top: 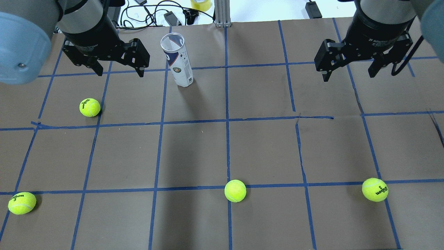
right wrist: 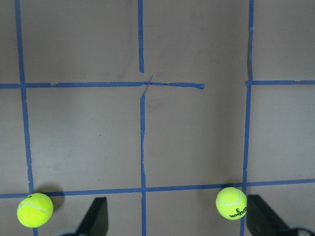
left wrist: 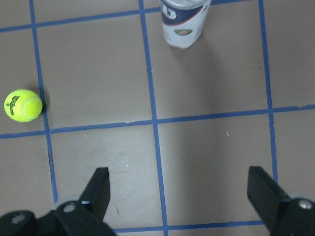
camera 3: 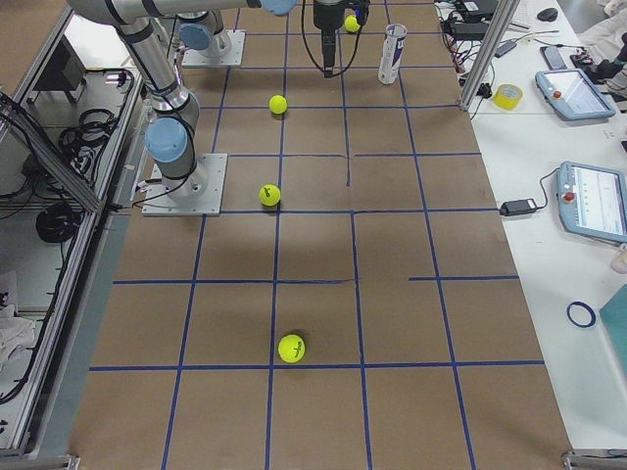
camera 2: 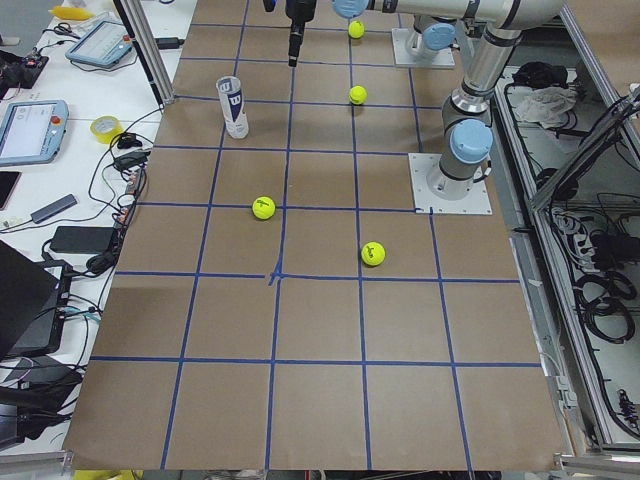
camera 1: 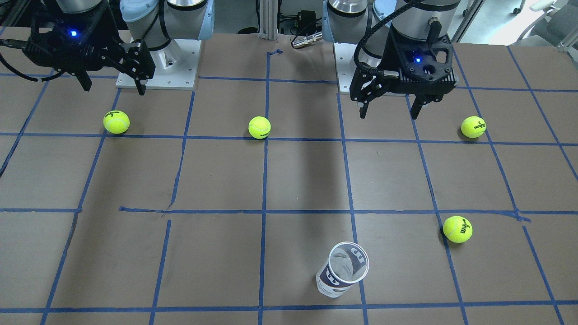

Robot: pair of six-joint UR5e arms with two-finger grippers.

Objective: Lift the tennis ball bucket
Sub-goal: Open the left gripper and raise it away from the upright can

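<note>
The tennis ball bucket is a clear cylinder with a white label and a navy band. It stands upright with its top open near the table's far edge, and also shows in the front view and at the top of the left wrist view. My left gripper is open and empty, hovering above the table to the left of the bucket and apart from it. It also shows in the front view. My right gripper is open and empty, hovering far to the right, and shows in the front view.
Several yellow-green tennis balls lie on the brown, blue-taped table: one near my left gripper, one at the near left, one in the near middle, one at the near right. Cables and a metal post lie beyond the far edge.
</note>
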